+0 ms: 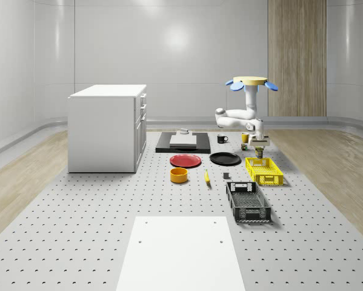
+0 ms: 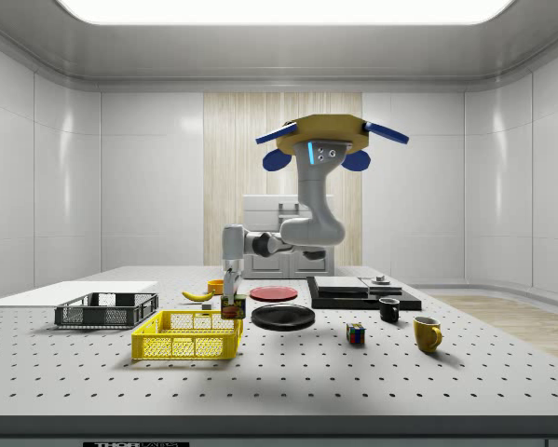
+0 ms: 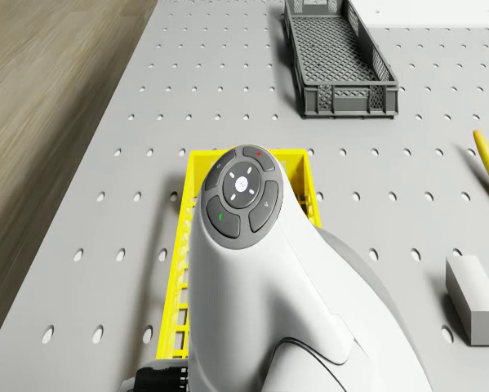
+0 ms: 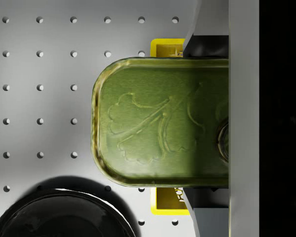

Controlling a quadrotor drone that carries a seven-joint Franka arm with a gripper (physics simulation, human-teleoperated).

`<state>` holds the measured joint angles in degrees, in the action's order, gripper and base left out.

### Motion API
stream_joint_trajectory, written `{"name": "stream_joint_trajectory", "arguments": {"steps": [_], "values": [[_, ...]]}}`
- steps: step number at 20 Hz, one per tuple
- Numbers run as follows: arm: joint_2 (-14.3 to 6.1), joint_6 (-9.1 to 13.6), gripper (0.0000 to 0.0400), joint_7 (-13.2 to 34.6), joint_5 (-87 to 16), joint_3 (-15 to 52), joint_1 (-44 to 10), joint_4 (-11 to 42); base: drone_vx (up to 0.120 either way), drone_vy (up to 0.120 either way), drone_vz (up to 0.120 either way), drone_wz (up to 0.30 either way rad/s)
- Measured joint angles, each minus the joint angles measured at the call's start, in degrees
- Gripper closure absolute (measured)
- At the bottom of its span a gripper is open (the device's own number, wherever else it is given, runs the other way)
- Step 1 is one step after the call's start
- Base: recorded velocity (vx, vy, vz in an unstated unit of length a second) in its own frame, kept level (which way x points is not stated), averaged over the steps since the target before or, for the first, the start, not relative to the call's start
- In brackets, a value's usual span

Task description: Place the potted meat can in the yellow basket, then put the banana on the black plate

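Overhead, drone (image 2: 320,140) hovers; tool (image 2: 231,296) pinching one can (image 2: 231,306); one yellow basket (image 2: 187,335), one banana (image 2: 197,295).

olive-green can lid (image 4: 160,121) with embossed leaf; yellow basket (image 2: 187,335); plate (image 2: 283,317) seemingly black.

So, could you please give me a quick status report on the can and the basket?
Drone hovering near yellow basket's far end. Pincer shut on meat can, just above the basket rim. Banana on table, black plate bare. Nothing in the way.
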<state>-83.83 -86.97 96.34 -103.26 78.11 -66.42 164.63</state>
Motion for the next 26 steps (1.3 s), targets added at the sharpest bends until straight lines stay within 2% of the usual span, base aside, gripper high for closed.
{"name": "stream_joint_trajectory", "arguments": {"steps": [5,9,12,16,26], "values": [[-0.4,-0.4,0.0109,0.1,0.2,0.1,-0.1,0.0,0.12,0.0,0.0,0.0],[-0.8,-0.7,0.0109,0.1,0.3,0.1,-0.2,0.0,0.12,0.0,-0.12,0.0],[-1.0,-0.9,0.0109,0.2,0.4,0.2,-0.2,0.0,0.12,0.0,-0.013,0.0],[-1.4,-1.7,0.0109,0.2,-0.6,-1.0,-0.3,-0.3,0.0,0.0,0.0,0.0],[-2.2,-5.0,0.0109,0.0,-7.7,-8.6,-1.2,-2.1,0.0,0.0,0.0,0.0]]}}
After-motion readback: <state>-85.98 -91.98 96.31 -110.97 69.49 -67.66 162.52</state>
